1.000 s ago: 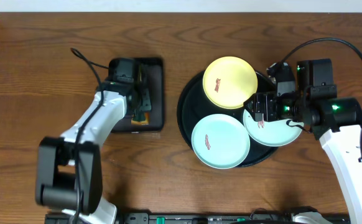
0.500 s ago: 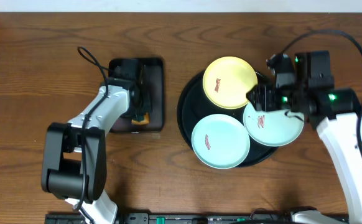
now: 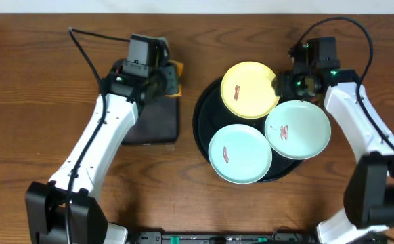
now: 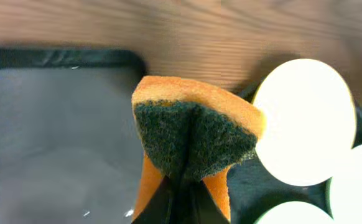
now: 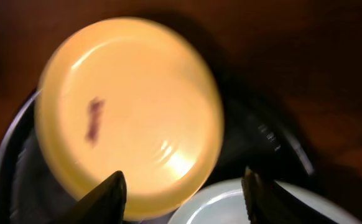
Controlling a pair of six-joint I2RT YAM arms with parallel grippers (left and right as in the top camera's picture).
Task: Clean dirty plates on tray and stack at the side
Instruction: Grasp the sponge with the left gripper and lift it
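Observation:
The round black tray (image 3: 204,129) holds three plates, each with a red smear: a pale yellow plate (image 3: 250,89) at the back, a mint-blue plate (image 3: 239,154) at the front and a mint-blue plate (image 3: 298,129) at the right. My left gripper (image 3: 170,76) is shut on an orange sponge with a dark green scouring face (image 4: 193,134), held above the table between the rectangular tray and the round tray. My right gripper (image 3: 283,84) is open and empty, hovering over the right edge of the yellow plate (image 5: 128,112).
A smaller rectangular black tray (image 3: 153,118) lies left of the round tray; it also shows in the left wrist view (image 4: 50,130). The wall edge runs along the back of the wooden table.
My left gripper has lifted the sponge off the rectangular tray and moved back and right with it. My right gripper has moved back from the right mint-blue plate to the yellow plate's edge.

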